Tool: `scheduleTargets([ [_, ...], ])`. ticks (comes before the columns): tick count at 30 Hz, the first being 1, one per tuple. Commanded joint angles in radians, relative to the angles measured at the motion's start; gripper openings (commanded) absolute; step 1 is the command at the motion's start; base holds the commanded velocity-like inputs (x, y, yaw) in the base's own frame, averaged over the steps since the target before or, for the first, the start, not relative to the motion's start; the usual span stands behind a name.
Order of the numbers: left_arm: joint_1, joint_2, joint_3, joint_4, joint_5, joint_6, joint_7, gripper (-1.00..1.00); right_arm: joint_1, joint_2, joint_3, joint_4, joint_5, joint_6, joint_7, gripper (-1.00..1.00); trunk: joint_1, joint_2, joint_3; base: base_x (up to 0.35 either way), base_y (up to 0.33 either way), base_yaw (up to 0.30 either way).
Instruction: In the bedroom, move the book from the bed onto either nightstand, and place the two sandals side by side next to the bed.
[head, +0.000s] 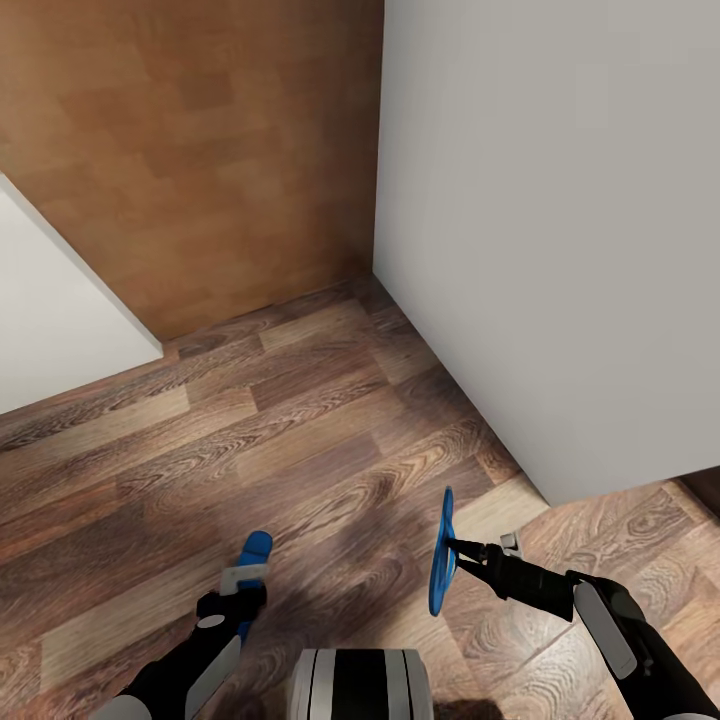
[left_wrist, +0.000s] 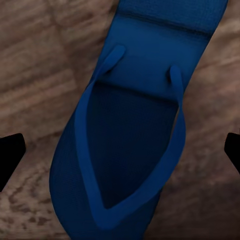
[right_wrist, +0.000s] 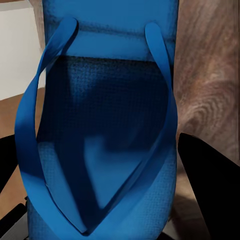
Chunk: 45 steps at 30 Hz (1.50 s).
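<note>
My left gripper (head: 245, 585) is open, just above one bright blue sandal (head: 257, 547) that appears to lie flat on the wood-plank floor (head: 300, 440). In the left wrist view this sandal (left_wrist: 130, 135) sits strap side up between the black fingertips (left_wrist: 10, 157), with bare floor showing on both sides. My right gripper (head: 458, 548) is shut on the other blue sandal (head: 441, 555), which hangs upright and edge-on above the floor. Seen from the right wrist, that sandal (right_wrist: 100, 130) faces the camera with a dark finger (right_wrist: 210, 190) against it. Book, bed and nightstand are out of view.
A white wall (head: 560, 250) stands close on the right, its corner reaching toward my right arm. A brown wooden panel (head: 200, 150) closes the far side, and another white wall (head: 50, 320) cuts in at the left. My trunk (head: 360, 685) shows at the bottom.
</note>
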Motion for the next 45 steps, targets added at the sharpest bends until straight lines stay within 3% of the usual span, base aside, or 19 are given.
scheduleTargets([
  [1,-0.001,0.002,-0.008,-0.003,0.005,0.004,0.009,1.0,0.0,0.0,-0.001,0.0,-0.002,0.006,0.004,-1.0,0.0,-0.001,-0.005,0.0,0.0,0.0],
  [8,-0.001,0.001,-0.008,-0.003,0.005,0.004,0.009,1.0,0.0,0.0,-0.001,0.0,-0.002,0.006,0.004,-1.0,0.003,-0.002,-0.032,0.0,0.0,0.0],
  [18,-0.001,0.001,-0.008,-0.003,0.005,0.003,0.009,1.0,0.0,0.0,-0.001,0.0,-0.002,0.006,0.004,-1.0,0.003,-0.002,-0.032,0.0,0.0,0.0],
  [23,-0.001,0.001,-0.008,-0.003,0.005,0.003,0.009,1.0,0.0,0.0,-0.001,0.0,-0.002,0.006,0.004,-1.0,0.006,-0.003,-0.051,0.0,0.0,0.0],
  [45,-0.001,0.001,-0.008,-0.004,0.005,0.003,0.009,1.0,0.0,0.0,-0.001,-0.001,-0.002,0.006,0.004,-1.0,0.006,-0.003,-0.051,0.0,0.0,0.0],
])
